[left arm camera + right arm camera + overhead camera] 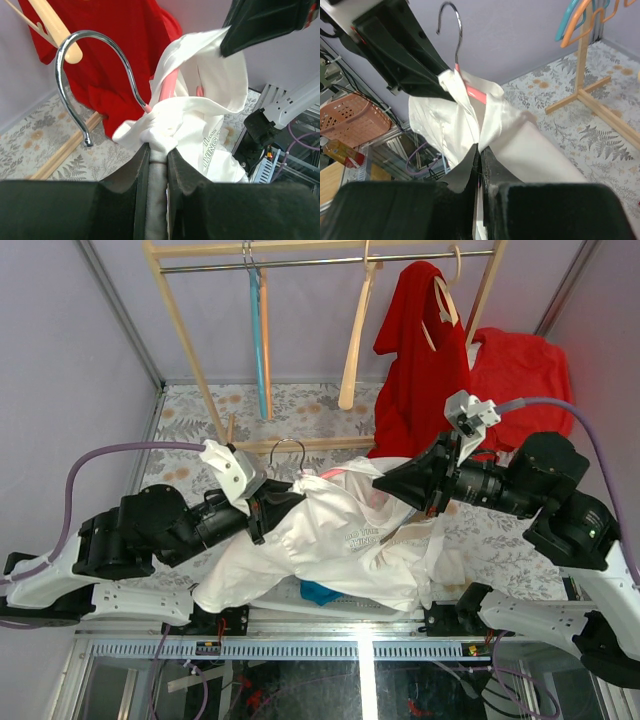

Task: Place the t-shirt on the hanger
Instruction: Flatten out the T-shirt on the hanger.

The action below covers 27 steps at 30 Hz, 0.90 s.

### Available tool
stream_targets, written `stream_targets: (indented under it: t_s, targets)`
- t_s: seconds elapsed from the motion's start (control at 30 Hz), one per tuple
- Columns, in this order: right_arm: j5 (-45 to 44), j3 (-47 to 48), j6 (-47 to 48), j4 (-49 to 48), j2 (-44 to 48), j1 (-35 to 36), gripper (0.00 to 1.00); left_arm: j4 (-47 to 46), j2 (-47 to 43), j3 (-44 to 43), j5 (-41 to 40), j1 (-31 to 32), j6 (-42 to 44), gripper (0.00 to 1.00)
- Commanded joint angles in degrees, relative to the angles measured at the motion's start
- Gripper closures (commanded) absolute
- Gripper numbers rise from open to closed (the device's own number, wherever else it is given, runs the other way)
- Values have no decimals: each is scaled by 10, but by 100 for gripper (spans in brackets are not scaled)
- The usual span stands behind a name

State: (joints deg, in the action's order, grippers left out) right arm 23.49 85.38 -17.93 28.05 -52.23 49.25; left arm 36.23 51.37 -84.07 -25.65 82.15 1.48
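Left pincer: the left pincer [159,150] is nearly closed and holds a bunched knot of white cloth, just under the base of the hook [92,33]. Whether the hanger's neck is also inside this pinch, the cloth hides.
Right pincer: the right pincer [479,150] is closed tight on a thin edge of the same cloth.
T-shirt: the t-shirt [330,535] hangs in the air between the 2 pincers, and its lower part sags down to the bench [200,410] near the arm bases.
Hanger: the pink hanger [169,86] is mostly inside the shirt. Only short pink pieces show in the neck opening, and the hook stands out toward the far side.
Key relation: the long axis of the hanger seems to run across the bench, from the left pincer toward the right pincer. The loose cloth lies on the right pincer's side.
Nearer arm: the left arm is at the hook end and the right arm is at the open edge of the shirt.
Step in hand: probably 1 shoulder is not yet seated, so the right side needs to draw the cloth along the hanger arm.
Risk: the left grip may slip off the knot.
Nearby: red garments [415,360] hang behind, and a blue cloth [320,592] lies under the shirt.
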Motion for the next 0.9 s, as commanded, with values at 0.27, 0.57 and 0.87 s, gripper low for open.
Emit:
stream_targets:
  t_s: [0.27,0.57,0.87]
  targets:
    - [-34,143,27,45,1,4,96,10,49,-84,-33,1,-25,100]
    - [33,195,15,25,-33,4,96,51,115,-166,-57,1,-14,100]
    - [114,55,-13,-61,-53,5,97,-95,104,-123,-27,1,67,100]
